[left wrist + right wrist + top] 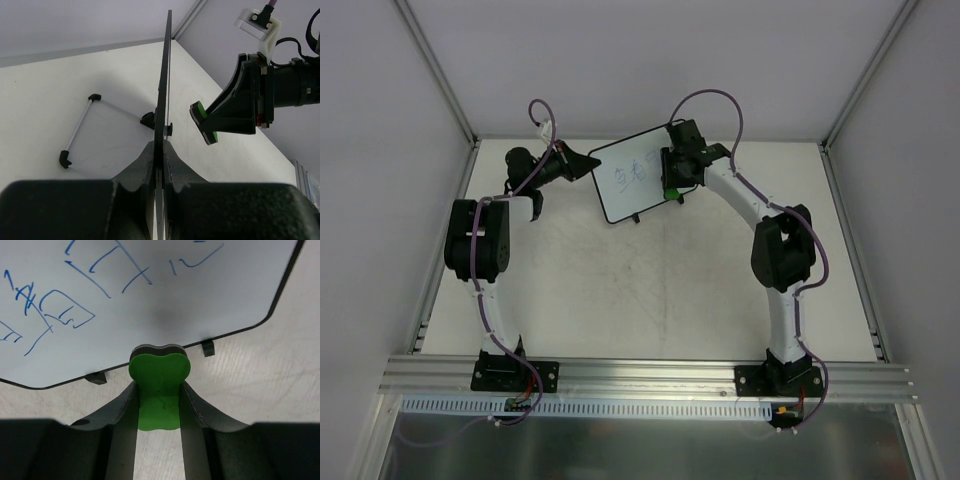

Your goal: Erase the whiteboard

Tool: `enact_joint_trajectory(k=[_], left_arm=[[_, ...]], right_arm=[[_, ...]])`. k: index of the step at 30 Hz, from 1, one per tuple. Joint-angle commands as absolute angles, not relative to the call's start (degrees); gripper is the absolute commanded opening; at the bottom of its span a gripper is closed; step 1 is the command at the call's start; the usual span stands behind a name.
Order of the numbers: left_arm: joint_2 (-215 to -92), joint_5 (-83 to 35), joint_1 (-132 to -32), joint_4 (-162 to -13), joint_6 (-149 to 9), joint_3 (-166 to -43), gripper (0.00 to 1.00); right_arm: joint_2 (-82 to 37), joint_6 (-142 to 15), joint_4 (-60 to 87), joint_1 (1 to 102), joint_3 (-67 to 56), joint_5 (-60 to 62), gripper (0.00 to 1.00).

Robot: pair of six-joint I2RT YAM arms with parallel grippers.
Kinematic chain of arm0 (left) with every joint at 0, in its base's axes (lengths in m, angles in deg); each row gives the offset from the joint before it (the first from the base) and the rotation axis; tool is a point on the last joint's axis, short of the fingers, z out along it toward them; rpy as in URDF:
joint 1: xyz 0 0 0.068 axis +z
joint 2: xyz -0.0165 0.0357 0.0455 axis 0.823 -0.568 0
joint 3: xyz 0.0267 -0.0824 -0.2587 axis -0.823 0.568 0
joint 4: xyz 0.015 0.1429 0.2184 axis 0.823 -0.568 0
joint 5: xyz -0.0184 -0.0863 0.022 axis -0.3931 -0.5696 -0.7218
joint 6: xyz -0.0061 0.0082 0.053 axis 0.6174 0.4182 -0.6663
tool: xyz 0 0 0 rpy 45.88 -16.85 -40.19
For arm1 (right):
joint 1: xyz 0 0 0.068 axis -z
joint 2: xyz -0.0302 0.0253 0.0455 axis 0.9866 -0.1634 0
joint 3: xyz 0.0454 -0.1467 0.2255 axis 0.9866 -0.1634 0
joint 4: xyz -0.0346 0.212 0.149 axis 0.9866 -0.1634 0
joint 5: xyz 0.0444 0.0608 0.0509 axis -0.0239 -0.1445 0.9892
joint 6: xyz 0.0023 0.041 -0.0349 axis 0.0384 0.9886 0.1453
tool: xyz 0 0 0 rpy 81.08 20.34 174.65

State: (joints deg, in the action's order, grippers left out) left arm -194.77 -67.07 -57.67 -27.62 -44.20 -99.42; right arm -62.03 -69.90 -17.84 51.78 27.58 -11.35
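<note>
1. The whiteboard (pixel 632 178) is at the far side of the counter (pixel 620 290), between the two arms and turned at a slant. Its written face is towards the right arm.
2. The left gripper (pixel 162 148) is clamped on the board's left edge. The thin black frame runs straight up out of the closed fingers (pixel 176 165), seen edge-on. This grip probably braces the board so that wiping pressure does not push it over or slide it away.
3. The right gripper (pixel 159 395) is closed on the green eraser (pixel 160 367), whose rounded end sticks out past the fingertips. That puts the eraser, not the fingers, first against the board.
4. In the left wrist view a clear gap separates the eraser from the board face, so it is just beside the board and not yet wiping. It sits low, near the bottom edge.
5. The blue writing (pixel 60 305) is intact and lies mostly above and to the left of the eraser. The erasing looks not yet begun.
6. Two small black feet (pixel 207 347) stick out below the lower edge, close to the eraser. A low stroke could catch them.
7. I cannot tell whether the feet rest on the counter or the board is lifted slightly.
8. Behind the board, a thin pale rod frame with black corner pieces (pixel 80 127) lies on the counter. I cannot tell whether it is joined to the board.
9. The left gripper covers a little of the left edge, so any writing right beside it would be awkward to reach.
</note>
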Motion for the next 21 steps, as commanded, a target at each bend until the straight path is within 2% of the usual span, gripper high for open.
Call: enact_joint_trajectory(k=[1, 21], left_arm=[[-194.78, -68.7, -57.94, -27.04, -46.86, -100.91, 0.0], [-197.95, -68.96, -58.02, -23.34, -47.13, -99.94, 0.0]], right_arm=[[-62.2, -73.02, -16.99, 49.84, 32.17, -9.83, 0.0], [-66.5, -85.14, -11.98, 42.37, 39.83, -9.38, 0.0]])
